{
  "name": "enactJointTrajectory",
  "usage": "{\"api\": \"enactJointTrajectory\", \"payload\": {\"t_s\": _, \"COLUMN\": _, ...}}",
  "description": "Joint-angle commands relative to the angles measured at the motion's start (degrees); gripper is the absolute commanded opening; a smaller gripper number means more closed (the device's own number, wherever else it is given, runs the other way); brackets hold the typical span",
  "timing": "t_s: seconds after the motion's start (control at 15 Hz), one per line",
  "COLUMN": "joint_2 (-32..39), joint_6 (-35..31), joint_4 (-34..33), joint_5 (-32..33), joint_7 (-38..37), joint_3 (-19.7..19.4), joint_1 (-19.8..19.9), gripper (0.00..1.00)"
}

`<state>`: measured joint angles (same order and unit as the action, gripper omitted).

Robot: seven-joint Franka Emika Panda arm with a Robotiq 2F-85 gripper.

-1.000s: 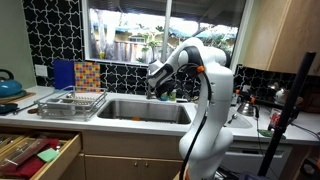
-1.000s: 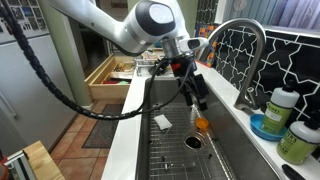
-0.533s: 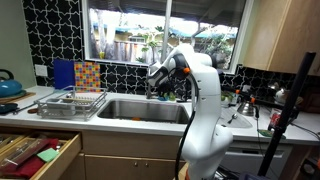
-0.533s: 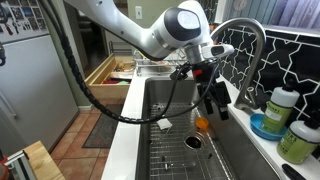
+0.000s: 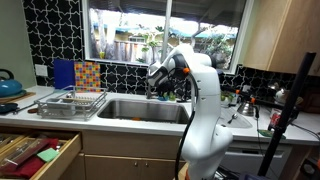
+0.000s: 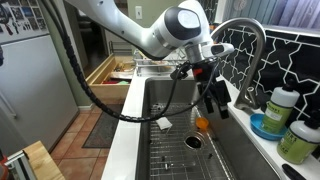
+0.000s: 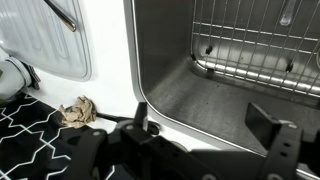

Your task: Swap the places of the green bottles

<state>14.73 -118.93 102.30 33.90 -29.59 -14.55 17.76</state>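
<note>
Two green bottles stand on the counter behind the sink in an exterior view: one with a black top [image 6: 284, 104] and a lower one [image 6: 298, 141] nearer the camera. My gripper [image 6: 216, 97] hangs over the sink basin near the faucet [image 6: 240, 45], apart from both bottles. In the other exterior view the gripper [image 5: 160, 86] is above the sink's back edge. In the wrist view the gripper [image 7: 205, 128] is open and empty, its two fingers spread over the sink's corner. The bottles do not show in the wrist view.
A blue dish [image 6: 265, 126] lies under one of the bottles. A wire rack [image 7: 260, 40] covers the sink floor, with an orange object [image 6: 201, 124] and a white scrap [image 6: 163, 122] in the basin. A dish rack [image 5: 72, 103] stands beside the sink, and a drawer [image 5: 35, 152] is open.
From one second ago the arm shifted a little over the sink near the faucet. In the last half second it has moved only slightly.
</note>
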Motion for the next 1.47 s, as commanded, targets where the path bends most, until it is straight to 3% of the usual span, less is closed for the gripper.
{"api": "enactJointTrajectory", "payload": {"t_s": 0.0, "joint_2": 3.5, "joint_6": 0.6, "joint_4": -4.9, "joint_5": -1.4, "joint_7": 0.2, "joint_3": -2.4, "joint_1": -1.2, "gripper": 1.0}}
{"api": "enactJointTrajectory", "payload": {"t_s": 0.47, "joint_2": 11.2, "joint_6": 2.8, "joint_4": -19.0, "joint_5": -6.6, "joint_7": 5.8, "joint_3": -5.5, "joint_1": 0.8, "gripper": 1.0}}
{"api": "enactJointTrajectory", "payload": {"t_s": 0.87, "joint_2": 15.2, "joint_6": 2.1, "joint_4": -26.3, "joint_5": -12.1, "joint_7": 11.0, "joint_3": -6.3, "joint_1": 3.7, "gripper": 1.0}}
{"api": "enactJointTrajectory", "payload": {"t_s": 0.93, "joint_2": 13.1, "joint_6": 1.1, "joint_4": -23.0, "joint_5": -10.1, "joint_7": 9.2, "joint_3": -6.9, "joint_1": 2.0, "gripper": 1.0}}
{"api": "enactJointTrajectory", "payload": {"t_s": 1.27, "joint_2": 13.0, "joint_6": 1.0, "joint_4": -23.1, "joint_5": -9.6, "joint_7": 8.9, "joint_3": -6.3, "joint_1": 2.3, "gripper": 1.0}}
{"api": "enactJointTrajectory", "payload": {"t_s": 1.4, "joint_2": 13.1, "joint_6": -2.4, "joint_4": -23.7, "joint_5": -10.2, "joint_7": 10.5, "joint_3": -6.0, "joint_1": 3.6, "gripper": 1.0}}
